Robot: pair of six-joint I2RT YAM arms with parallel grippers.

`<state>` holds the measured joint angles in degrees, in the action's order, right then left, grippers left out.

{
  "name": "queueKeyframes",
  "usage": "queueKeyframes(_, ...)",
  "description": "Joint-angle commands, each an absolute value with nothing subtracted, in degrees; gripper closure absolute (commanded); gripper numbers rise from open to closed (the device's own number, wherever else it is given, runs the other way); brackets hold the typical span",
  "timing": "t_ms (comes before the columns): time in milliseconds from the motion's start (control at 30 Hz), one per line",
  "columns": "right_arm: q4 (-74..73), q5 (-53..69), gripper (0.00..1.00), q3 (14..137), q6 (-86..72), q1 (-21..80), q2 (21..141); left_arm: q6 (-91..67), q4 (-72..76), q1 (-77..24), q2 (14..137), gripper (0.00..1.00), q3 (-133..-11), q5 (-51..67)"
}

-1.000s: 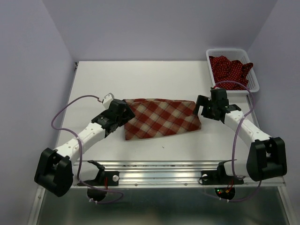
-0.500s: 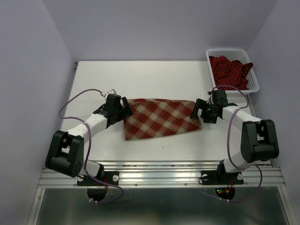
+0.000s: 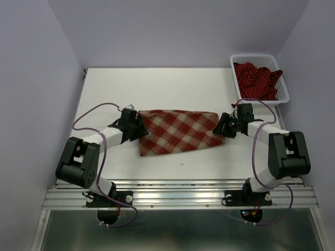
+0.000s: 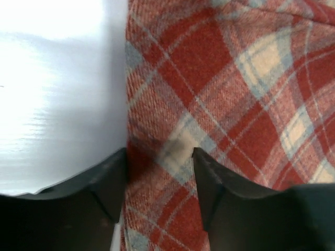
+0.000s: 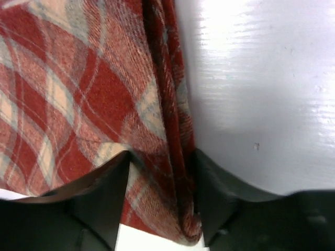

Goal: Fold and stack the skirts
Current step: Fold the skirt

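The red-and-cream plaid skirt (image 3: 178, 132) lies flat in the middle of the table. My left gripper (image 3: 137, 127) is down at its left edge. In the left wrist view the gripper (image 4: 159, 167) is open, its fingers (image 4: 107, 183) straddling the skirt's edge (image 4: 220, 83). My right gripper (image 3: 222, 125) is down at the skirt's right edge. In the right wrist view it (image 5: 161, 172) is open, with the folded hem (image 5: 167, 104) between its fingers (image 5: 220, 183). The dark red polka-dot skirts (image 3: 256, 78) lie in a heap in the basket.
The white mesh basket (image 3: 283, 91) stands at the table's back right corner. Purple cables loop off both wrists. The table's metal front rail (image 3: 178, 196) runs along the near edge, between the arm bases.
Both arms have folded in and lowered, bringing each gripper down onto its own end of the plaid skirt. The skirt has not moved.
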<state>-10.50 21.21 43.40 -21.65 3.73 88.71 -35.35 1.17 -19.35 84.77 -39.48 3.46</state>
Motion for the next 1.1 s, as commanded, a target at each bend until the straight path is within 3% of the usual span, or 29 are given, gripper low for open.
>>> queueKeyframes(0, -11.0, 22.9, 0.5, 40.6, -22.5, 3.8, 92.4, -34.1, 1.0, -19.4, 87.0, 0.44, -38.6, 5.4)
queueKeyframes(33, -10.6, 22.7, 0.54, 40.1, -22.7, 3.8, 92.6, -34.2, 1.1, -19.4, 87.1, 0.5, -38.5, 5.4)
queueKeyframes(300, -10.4, 21.4, 0.99, 42.4, -23.0, 3.8, 92.2, -35.2, 1.7, -20.4, 86.8, 0.59, -39.0, 6.1)
queueKeyframes(733, -34.2, 5.2, 0.99, 60.5, -16.4, 3.8, 81.0, -41.5, 8.0, -26.5, 88.4, 0.64, -41.3, 7.5)
queueKeyframes(1067, -46.4, -7.2, 0.99, 74.3, -17.0, 17.0, 84.1, -43.9, 12.3, -29.8, 93.6, 0.7, -44.5, 7.0)
